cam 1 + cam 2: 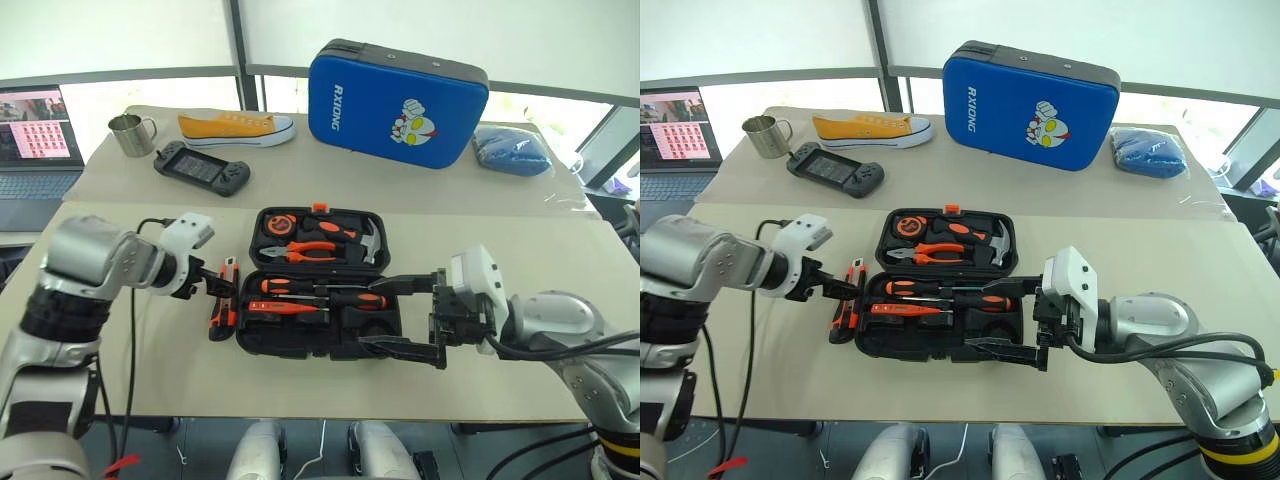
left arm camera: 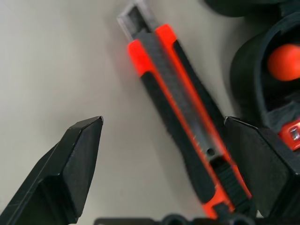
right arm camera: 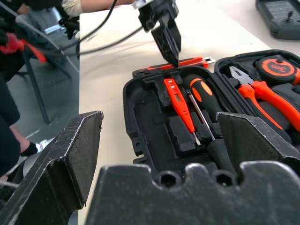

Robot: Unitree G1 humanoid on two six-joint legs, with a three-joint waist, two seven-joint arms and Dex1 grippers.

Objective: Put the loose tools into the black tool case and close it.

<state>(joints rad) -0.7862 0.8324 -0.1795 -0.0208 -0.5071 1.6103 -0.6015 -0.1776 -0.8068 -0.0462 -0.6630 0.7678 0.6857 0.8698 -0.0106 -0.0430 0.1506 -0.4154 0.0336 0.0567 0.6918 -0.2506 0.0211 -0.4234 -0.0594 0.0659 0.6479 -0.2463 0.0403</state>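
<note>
The black-and-orange utility knife (image 1: 224,300) lies flat on the counter (image 1: 120,350), left of centre in the head view, just beside the left edge of my open black tool case (image 1: 318,285). My left claw (image 1: 218,287) hangs right over it, fingers spread wide with the knife between them in the wrist view, gripping nothing. Two orange-and-black screwdrivers (image 1: 330,293) and the slim orange pen-like tool (image 1: 285,308) sit in the case's lower half; pliers (image 1: 310,250) rest in the upper half. My right claw (image 1: 400,315), at the case's right end, stands wide apart and empty. A blue cartoon-printed case (image 1: 395,105) stands at the top centre.
</note>
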